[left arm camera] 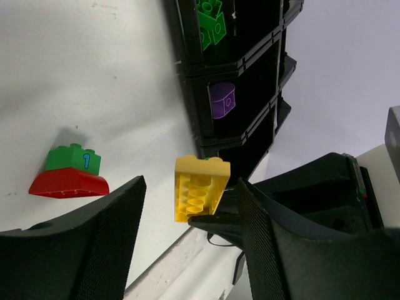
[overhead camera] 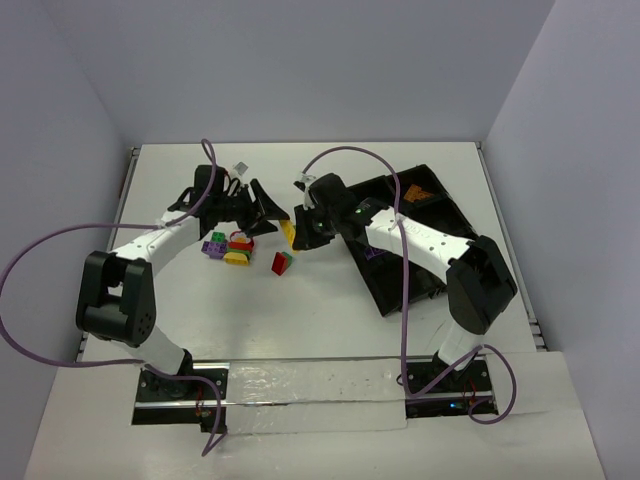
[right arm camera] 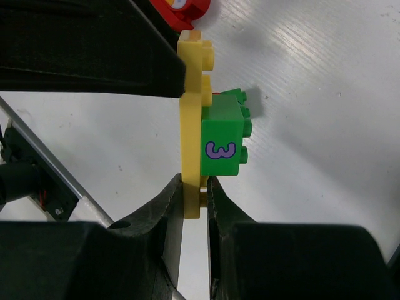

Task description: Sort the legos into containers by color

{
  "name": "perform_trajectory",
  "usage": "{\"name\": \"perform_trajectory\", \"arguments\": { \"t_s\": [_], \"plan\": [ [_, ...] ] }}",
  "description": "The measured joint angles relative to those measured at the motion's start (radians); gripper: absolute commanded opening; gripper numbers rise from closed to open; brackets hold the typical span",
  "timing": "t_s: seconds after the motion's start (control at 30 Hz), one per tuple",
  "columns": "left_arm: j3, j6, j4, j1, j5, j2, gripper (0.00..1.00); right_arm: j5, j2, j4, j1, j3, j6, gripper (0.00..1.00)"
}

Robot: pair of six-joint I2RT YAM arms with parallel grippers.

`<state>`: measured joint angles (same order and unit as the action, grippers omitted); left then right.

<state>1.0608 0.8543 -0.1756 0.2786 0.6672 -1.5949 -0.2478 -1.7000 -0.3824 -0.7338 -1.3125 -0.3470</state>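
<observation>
where your two arms meet near the middle of the table [overhead camera: 330, 330], the stock stands as follows.

item 1, right gripper [right arm camera: 194, 187]: jaws pinched tight on the lower edge of a yellow brick [right arm camera: 190, 125], which stands on edge, lifted off the table. a green brick marked 3 [right arm camera: 222, 140], the numeral in purple, is stuck to the yellow brick's studded side.

item 2, left gripper [overhead camera: 266, 212]: jaws apart, one finger to each side of that same yellow brick. in your left wrist view neither finger touches it. in your right wrist view one finger lies close against its upper end, and you cannot tell whether they meet.

item 3, green-on-red pair [left arm camera: 69, 175]: a green brick numbered 1 sits on a curved red piece. the pair rests on the table just beside the grippers, on the side nearer the arm bases.

item 4, loose pile [overhead camera: 225, 248]: green, purple, red and yellow bricks bunched together on the table beside your left arm's forearm, to the left of the grippers.

item 5, black tray [overhead camera: 385, 285]: lies at an angle on your right half of the table, partly under the right arm. one compartment holds green bricks [left arm camera: 211, 22] and the next one holds a purple brick [left arm camera: 222, 100]. an orange piece [overhead camera: 418, 196] shows in the far compartment.
</observation>
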Motion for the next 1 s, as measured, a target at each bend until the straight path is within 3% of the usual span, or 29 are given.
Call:
{"name": "perform_trajectory", "arguments": {
  "t_s": [0.2, 0.53, 0.73, 0.77, 0.83, 1.0],
  "plan": [
    [0.020, 0.001, 0.001, 0.029, -0.021, -0.010, 0.60, 0.000, 0.000, -0.001, 0.000, -0.001, 0.000, 0.00],
    [0.020, 0.007, 0.001, 0.035, -0.030, -0.011, 0.43, -0.004, 0.000, -0.001, 0.000, -0.004, 0.000, 0.00],
    [0.020, 0.004, 0.001, 0.035, -0.032, -0.016, 0.00, -0.003, 0.000, -0.003, 0.000, -0.004, 0.000, 0.00],
    [0.020, 0.004, 0.001, 0.035, -0.031, -0.017, 0.00, -0.003, 0.000, -0.004, 0.000, -0.004, 0.000, 0.00],
    [0.020, 0.006, 0.002, 0.036, -0.025, -0.023, 0.00, -0.002, 0.000, -0.009, 0.000, -0.004, 0.000, 0.06],
    [0.020, 0.011, 0.006, 0.037, -0.014, -0.028, 0.00, 0.000, -0.004, -0.039, 0.000, -0.020, 0.000, 0.34]
  ]
}}
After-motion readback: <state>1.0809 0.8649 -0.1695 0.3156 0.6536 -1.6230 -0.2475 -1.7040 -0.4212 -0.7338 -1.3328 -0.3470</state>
